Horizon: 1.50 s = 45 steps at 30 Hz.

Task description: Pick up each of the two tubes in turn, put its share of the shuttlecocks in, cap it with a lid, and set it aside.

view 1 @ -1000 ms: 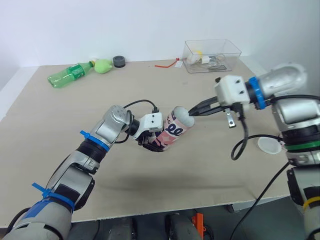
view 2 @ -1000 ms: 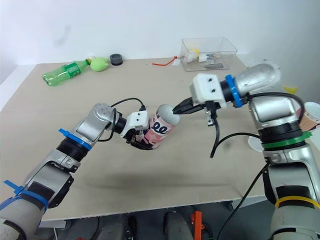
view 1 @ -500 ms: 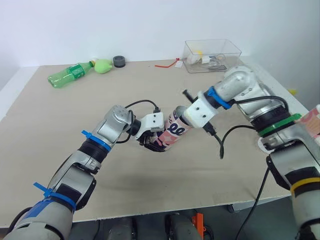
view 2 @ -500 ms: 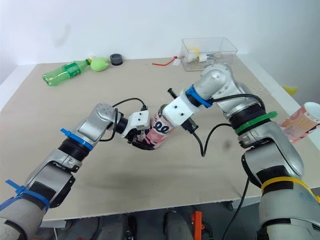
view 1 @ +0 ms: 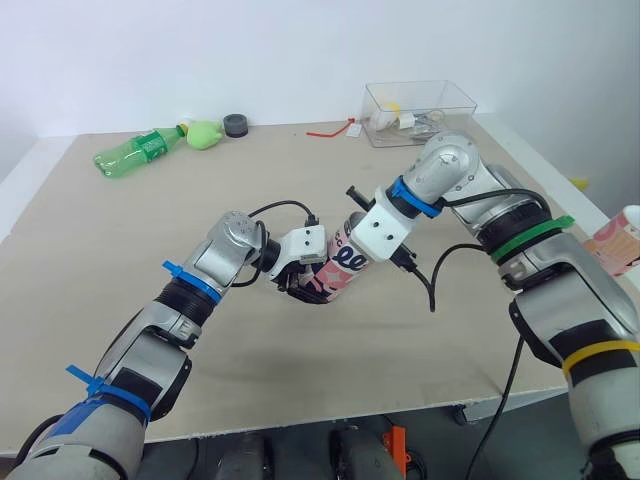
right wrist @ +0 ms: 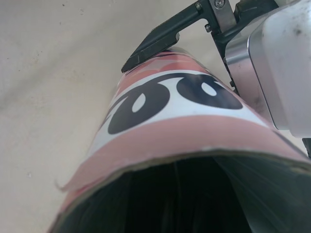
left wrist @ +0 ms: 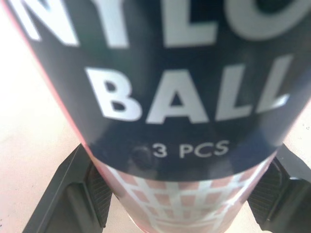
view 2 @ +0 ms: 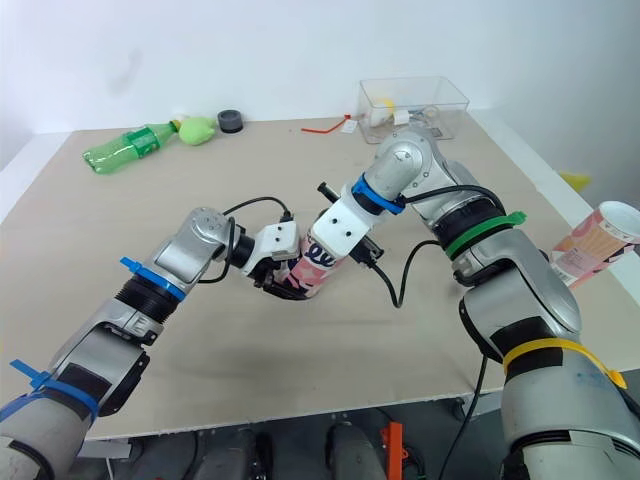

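**Loading of the first tube, seen from the head and both wrists.** Your left end effector [view 1: 312, 282] is clamped on the lower body of the first tube [view 1: 346, 262]. In the left wrist view its two black fingers [left wrist: 80, 194] press against opposite sides of the printed wall. The tube is held at a slant close over the desk [view 1: 120, 260], with its open mouth raised toward your right end effector [view 1: 360, 238].

The right end effector sits right at that mouth. Its wrist view looks straight over the torn pink rim into a dark bore. This end effector is shut, but you cannot tell whether it holds anything. The bore is also too dark to show whether any shuttlecocks are inside.

**Progress, as judged from this arrangement.** The first tube has been picked up and is at the filling step. It carries no lid and has not been set aside. The second tube [view 2: 598, 238] lies well apart from both end effectors, out past the right arm at the desk's right edge. Its pale top looks capped.

What is left to do, then, is to:
- finish loading the first tube, cap it and set it aside

The green bottle [view 1: 140, 150] and the clear box [view 1: 420, 100] lie far beyond both end effectors and take no part in the task.
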Motion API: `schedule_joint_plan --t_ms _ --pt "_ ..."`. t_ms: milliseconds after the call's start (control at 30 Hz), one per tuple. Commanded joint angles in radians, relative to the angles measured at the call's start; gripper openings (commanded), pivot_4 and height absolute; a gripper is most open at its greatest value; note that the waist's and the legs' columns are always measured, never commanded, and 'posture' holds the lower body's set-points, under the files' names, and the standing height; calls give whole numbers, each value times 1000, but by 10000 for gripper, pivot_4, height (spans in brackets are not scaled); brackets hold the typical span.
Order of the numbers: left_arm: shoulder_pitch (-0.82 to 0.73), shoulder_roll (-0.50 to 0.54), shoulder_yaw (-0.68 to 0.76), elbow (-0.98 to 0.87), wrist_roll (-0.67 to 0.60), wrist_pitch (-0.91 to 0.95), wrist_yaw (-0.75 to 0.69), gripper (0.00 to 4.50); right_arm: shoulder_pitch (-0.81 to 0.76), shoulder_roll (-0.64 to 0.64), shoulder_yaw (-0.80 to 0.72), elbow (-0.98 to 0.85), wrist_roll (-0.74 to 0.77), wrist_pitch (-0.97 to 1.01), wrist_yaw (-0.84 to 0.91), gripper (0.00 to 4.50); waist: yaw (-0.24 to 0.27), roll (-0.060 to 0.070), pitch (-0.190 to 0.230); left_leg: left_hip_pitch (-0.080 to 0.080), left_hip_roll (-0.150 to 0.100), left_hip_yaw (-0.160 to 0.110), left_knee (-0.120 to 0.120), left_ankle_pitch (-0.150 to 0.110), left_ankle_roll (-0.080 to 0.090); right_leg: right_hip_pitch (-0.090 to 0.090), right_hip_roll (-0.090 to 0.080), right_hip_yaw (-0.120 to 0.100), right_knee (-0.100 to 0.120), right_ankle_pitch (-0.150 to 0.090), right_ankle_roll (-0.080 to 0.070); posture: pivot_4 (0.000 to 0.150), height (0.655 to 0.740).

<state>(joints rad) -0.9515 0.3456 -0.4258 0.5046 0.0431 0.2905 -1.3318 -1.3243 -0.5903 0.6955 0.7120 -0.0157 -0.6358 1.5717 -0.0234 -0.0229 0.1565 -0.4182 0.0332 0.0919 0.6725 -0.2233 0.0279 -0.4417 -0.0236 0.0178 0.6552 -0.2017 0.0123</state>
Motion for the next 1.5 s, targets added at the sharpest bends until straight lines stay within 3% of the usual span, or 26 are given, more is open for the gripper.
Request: schedule_joint_plan --t_ms 33,200,467,700,833,1000,1333,1500 --pt "-11 -9 14 -23 -10 -15 7 30081 -4 10 -1 -11 39 22 43 323 0 0 0 0 0 0 0 0 0 0 0 0 1 0 0 1500 7400" --pt "-6 -6 16 -7 -6 -29 16 30081 -38 -60 -80 -66 210 175 43 323 0 0 0 -1 2 0 0 0 0 -1 0 0 1 1 -2 1500 7400" --pt "-1 -9 27 21 -8 -59 41 30081 -9 -247 -177 -132 366 346 43 323 3 0 0 -4 -1 0 0 -2 2 -2 -4 0 0 -1 -2 1500 7400" --pt "25 -44 91 65 -47 -135 116 30081 108 -307 -469 -199 529 734 -39 323 3 0 0 -4 -2 -1 0 -2 2 -2 -5 -1 0 -1 -1 1500 7400" --pt "90 -100 173 43 -133 -145 159 30081 259 -288 -662 -291 596 884 -245 323 4 0 0 -5 -2 -1 -1 -2 2 -2 -7 0 -1 -1 -2 1500 7400" --pt "199 -176 241 18 -192 -161 248 30081 449 -249 -783 -488 618 1012 -422 323 2 0 0 -6 -3 -2 -1 -2 2 -2 -8 -1 -2 -1 -1 1500 7400" --pt "360 -248 206 24 -83 -360 493 30081 642 -202 -823 -710 634 1172 -555 323 4 -1 0 -3 -3 -3 0 -1 2 2 -7 -2 -4 1 3 1500 7400" --pt "373 -261 196 32 -70 -404 530 30081 738 -199 -833 -746 616 1247 -636 323 4 -1 0 -3 -4 -1 1 1 6 3 -8 -1 -7 4 9 1500 7400"
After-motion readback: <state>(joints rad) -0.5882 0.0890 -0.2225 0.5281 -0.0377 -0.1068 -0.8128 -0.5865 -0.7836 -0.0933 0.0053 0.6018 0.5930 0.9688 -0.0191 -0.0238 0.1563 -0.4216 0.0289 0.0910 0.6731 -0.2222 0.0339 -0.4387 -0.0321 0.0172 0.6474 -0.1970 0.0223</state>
